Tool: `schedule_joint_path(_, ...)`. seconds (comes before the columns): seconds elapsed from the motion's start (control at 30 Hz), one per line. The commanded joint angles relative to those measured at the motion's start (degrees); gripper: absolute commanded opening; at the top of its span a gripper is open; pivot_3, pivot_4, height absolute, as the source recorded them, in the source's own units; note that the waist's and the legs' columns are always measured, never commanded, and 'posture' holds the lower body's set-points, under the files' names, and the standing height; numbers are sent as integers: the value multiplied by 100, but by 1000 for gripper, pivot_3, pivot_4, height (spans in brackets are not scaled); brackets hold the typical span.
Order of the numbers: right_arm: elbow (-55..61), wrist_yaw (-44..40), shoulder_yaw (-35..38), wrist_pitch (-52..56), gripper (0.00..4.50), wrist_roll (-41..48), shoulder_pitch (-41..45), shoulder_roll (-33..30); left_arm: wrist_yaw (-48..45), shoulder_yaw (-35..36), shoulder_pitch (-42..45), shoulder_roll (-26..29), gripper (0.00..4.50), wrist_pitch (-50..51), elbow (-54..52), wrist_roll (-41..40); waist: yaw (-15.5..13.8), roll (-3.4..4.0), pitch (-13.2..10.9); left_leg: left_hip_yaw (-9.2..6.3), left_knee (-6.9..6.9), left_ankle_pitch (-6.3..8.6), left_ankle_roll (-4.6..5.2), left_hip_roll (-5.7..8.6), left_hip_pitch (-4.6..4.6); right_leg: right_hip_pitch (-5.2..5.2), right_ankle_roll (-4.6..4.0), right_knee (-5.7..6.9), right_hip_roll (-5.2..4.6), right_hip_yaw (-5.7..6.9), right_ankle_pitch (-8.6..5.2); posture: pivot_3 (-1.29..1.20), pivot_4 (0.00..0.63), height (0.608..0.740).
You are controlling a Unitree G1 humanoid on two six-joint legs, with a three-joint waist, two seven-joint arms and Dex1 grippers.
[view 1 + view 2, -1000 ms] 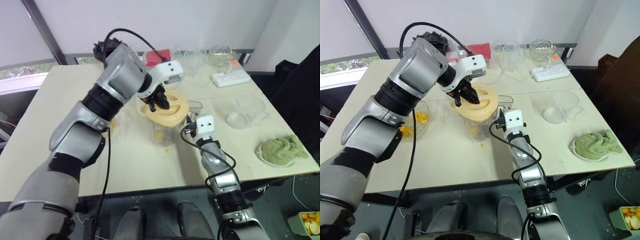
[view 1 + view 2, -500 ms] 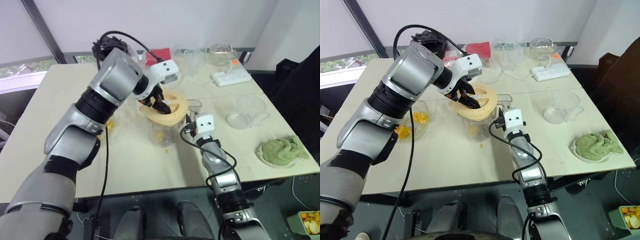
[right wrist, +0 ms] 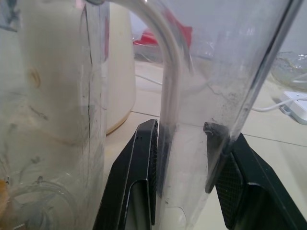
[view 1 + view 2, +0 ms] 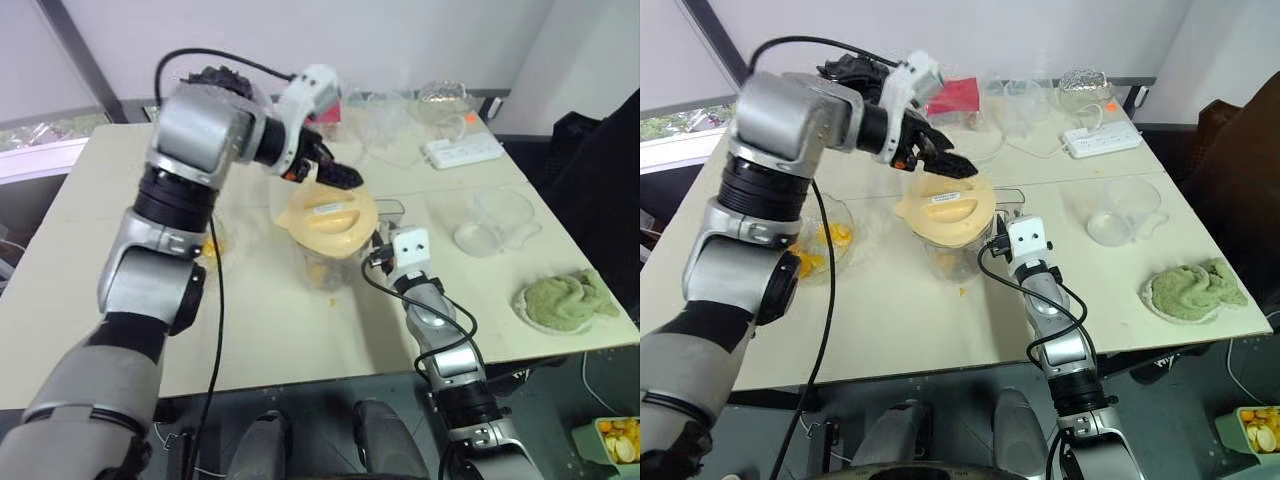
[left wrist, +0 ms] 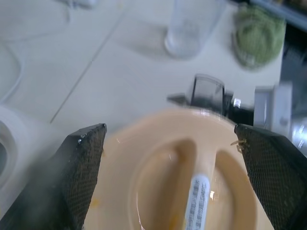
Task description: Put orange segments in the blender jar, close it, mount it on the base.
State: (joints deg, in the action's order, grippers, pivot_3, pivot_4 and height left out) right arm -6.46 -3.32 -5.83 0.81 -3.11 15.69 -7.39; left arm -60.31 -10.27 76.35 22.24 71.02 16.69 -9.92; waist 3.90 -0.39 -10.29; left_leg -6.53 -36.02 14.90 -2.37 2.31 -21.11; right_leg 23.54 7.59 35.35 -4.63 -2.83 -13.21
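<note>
The clear blender jar (image 4: 326, 268) stands mid-table with a few orange pieces at its bottom. A cream lid (image 4: 328, 212) with a raised grip rests on top of it. My left gripper (image 4: 337, 174) hovers open just above the lid's far edge, holding nothing; in the left wrist view its fingers (image 5: 84, 158) spread wide over the lid (image 5: 187, 191). My right gripper (image 3: 181, 132) is shut on the jar's clear handle (image 3: 168, 81), on the jar's right side. A glass bowl with orange segments (image 4: 832, 236) sits left of the jar.
At the right are a clear pitcher (image 4: 494, 222), a green cloth (image 4: 563, 300) and a white power strip (image 4: 462, 153). Clear containers (image 4: 1022, 100) and a red item (image 4: 958, 97) line the back edge. A cream-white rounded body (image 3: 120, 67) stands behind the jar.
My left gripper has let go of the lid, opened, and risen up and back. The lid stays on the jar. The right gripper has not moved.
</note>
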Motion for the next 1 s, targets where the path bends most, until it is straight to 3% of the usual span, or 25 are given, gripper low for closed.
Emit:
schedule_joint_path(0.03,-188,-110,-54,303,1375,-219,-181,-168,139,143,-191,249,4484,95,-616,-289,-2,1,0,0,0,-1,-1,0,-4,4,-3,0,0,0,2,0,150,740)
schedule_joint_path(0.27,-215,-268,-85,333,1375,-220,-123,-218,-289,-347,-697,976,4484,-605,-1213,-529,-11,1,-2,0,-2,-3,-6,0,-8,7,-22,1,0,0,13,0,150,740)
schedule_joint_path(0.43,-157,-281,-108,332,1375,-224,-153,-203,85,77,-542,1085,4484,-924,-532,-537,-16,0,-2,1,-5,-3,-6,1,-9,6,-21,0,0,0,13,0,150,740)
schedule_joint_path(0.63,46,-249,59,354,1375,52,-66,-20,1092,913,-714,1290,4484,-2017,316,-313,4,0,-2,1,-2,-4,-6,1,-12,14,-22,3,0,-1,13,0,150,740)
schedule_joint_path(0.8,505,-321,321,640,1375,534,5,172,1792,1388,-1718,1440,4484,-2694,65,-191,-8,-1,-3,3,0,-5,-9,0,-21,31,-24,12,-1,-5,15,0,150,740)
schedule_joint_path(1.0,1264,-385,580,1324,1375,827,321,102,1750,1615,-3850,1331,4484,-3227,-1568,-551,-69,-17,-18,8,-5,-13,-24,0,-60,78,-33,29,-5,-11,22,0,150,740)
